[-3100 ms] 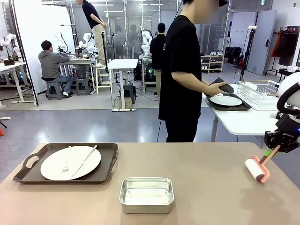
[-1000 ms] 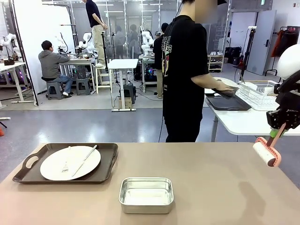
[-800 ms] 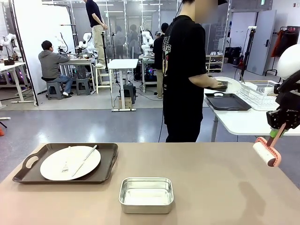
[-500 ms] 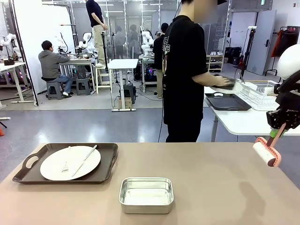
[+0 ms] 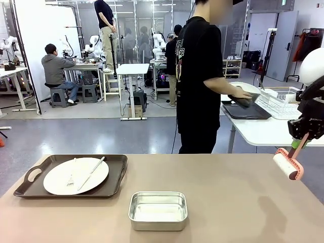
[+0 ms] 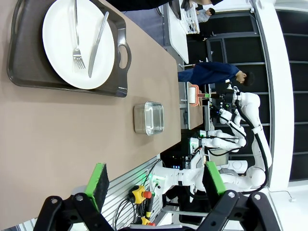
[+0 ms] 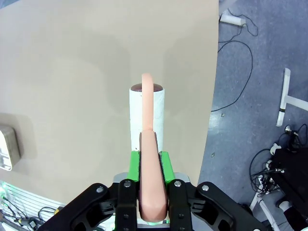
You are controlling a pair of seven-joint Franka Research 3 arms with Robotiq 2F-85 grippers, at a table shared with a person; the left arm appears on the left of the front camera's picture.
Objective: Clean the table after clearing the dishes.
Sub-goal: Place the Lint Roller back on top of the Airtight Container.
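Right fingers (image 5: 295, 145) hold a pink lint roller (image 5: 287, 166) raised above the tabletop's (image 5: 228, 202) 3 o'clock edge. One tray (image 5: 115, 166) of dishes sits at 9 o'clock.
The right wrist view shows the right fingers (image 7: 149, 159) clamped on the roller's handle, with the drum running 12 to 6 o'clock. The front view shows the handle sloping toward 7 o'clock. The left wrist view shows the left fingers (image 6: 156, 179) spread wide, holding nothing. The plate (image 5: 55, 180) carries a fork (image 5: 71, 178) and a knife (image 5: 92, 172) lying 7 to 1 o'clock. A steel pan (image 5: 158, 194) sits at 6 o'clock.
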